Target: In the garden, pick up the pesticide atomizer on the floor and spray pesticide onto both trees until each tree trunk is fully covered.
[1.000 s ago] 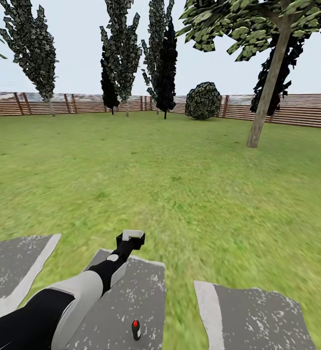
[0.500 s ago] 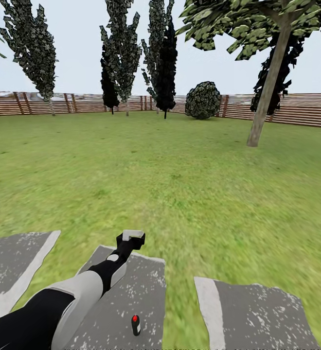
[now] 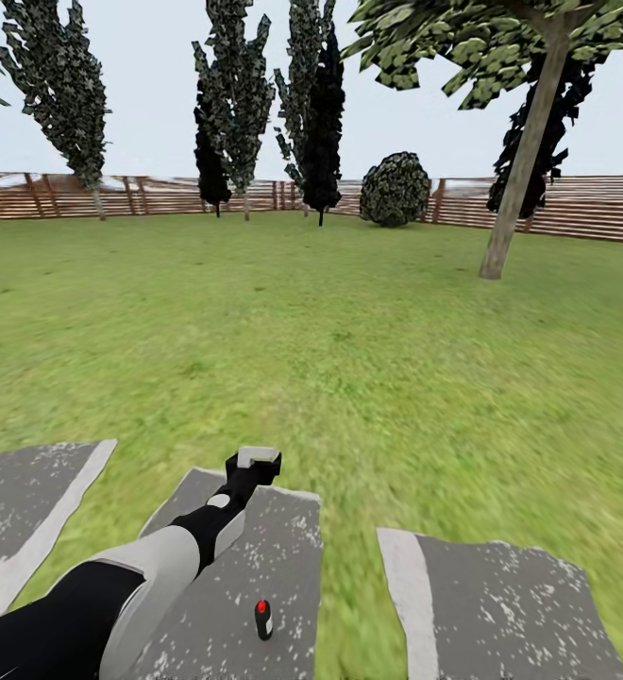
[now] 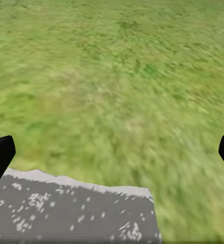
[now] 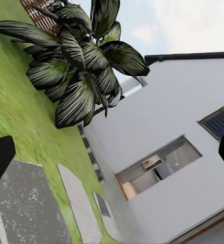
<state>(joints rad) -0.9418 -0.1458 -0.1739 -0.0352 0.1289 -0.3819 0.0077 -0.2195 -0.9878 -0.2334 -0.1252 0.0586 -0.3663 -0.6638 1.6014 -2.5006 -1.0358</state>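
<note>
Where speckled grey paving slabs [image 3: 245,567] lie, grass [image 3: 349,359] looks blurry.

Atomizer [image 3: 263,619] on paving slab [image 3: 255,557] (near arm)

Head camera looks forward and down across the lawn [image 3: 349,359] to the fence [image 3: 576,210]; left wrist camera faces grass and a paving slab [image 4: 66,213] close below, both shared with the head view; right wrist camera faces a white house wall [image 5: 163,127].

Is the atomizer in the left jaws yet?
No. In the head view the atomizer stands on a grey paving slab, apart from the left gripper, which is farther ahead at the slab's far edge.
</note>
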